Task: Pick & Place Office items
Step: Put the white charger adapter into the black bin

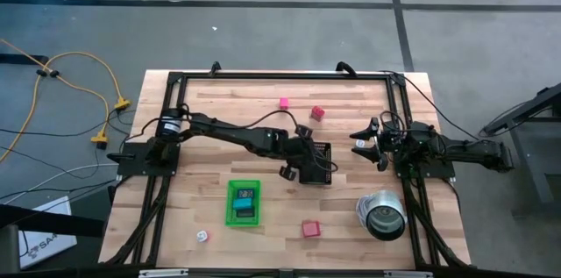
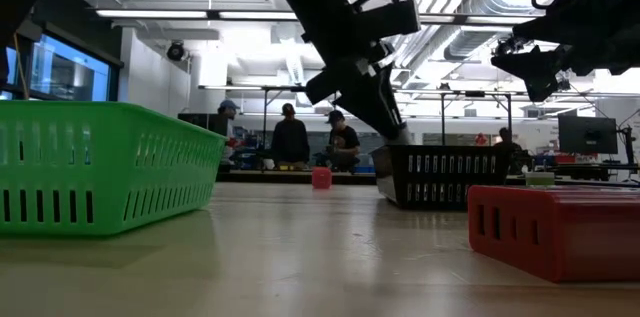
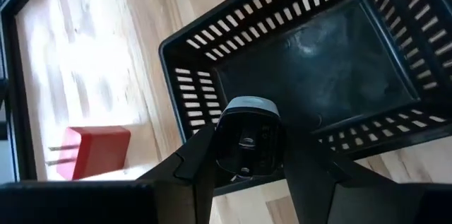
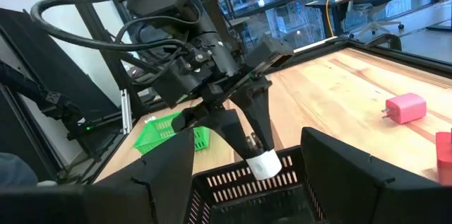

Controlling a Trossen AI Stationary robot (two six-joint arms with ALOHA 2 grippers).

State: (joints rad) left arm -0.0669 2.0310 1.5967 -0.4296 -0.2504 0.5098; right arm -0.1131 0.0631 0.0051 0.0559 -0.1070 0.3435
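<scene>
My left gripper [image 1: 304,157] reaches from the table's left to the middle and is shut on a small black office item with a pale grey end [image 3: 247,138]. It hangs over the rim of a black slotted basket [image 3: 318,61]. More office items lie on the wood: a pink one [image 1: 284,102], a red one [image 1: 316,113], another red one [image 1: 309,228] and a tiny white one [image 1: 202,236]. My right gripper [image 1: 366,140] waits open at the table's right, touching nothing. My left gripper pinches the small item's two dark sides [image 3: 224,146] between its two fingers. The fingers slant down from the table's left. The item's pale end [image 4: 264,163] sticks out past the fingertips, lifted clear just above the basket's rim [image 4: 233,174].
A green tray [image 1: 230,202] holding dark pieces lies near the front, left of centre. A silver can [image 1: 382,214] lies at the front right. A black frame [image 1: 280,74] runs round the tabletop. People sit in the room beyond the far edge.
</scene>
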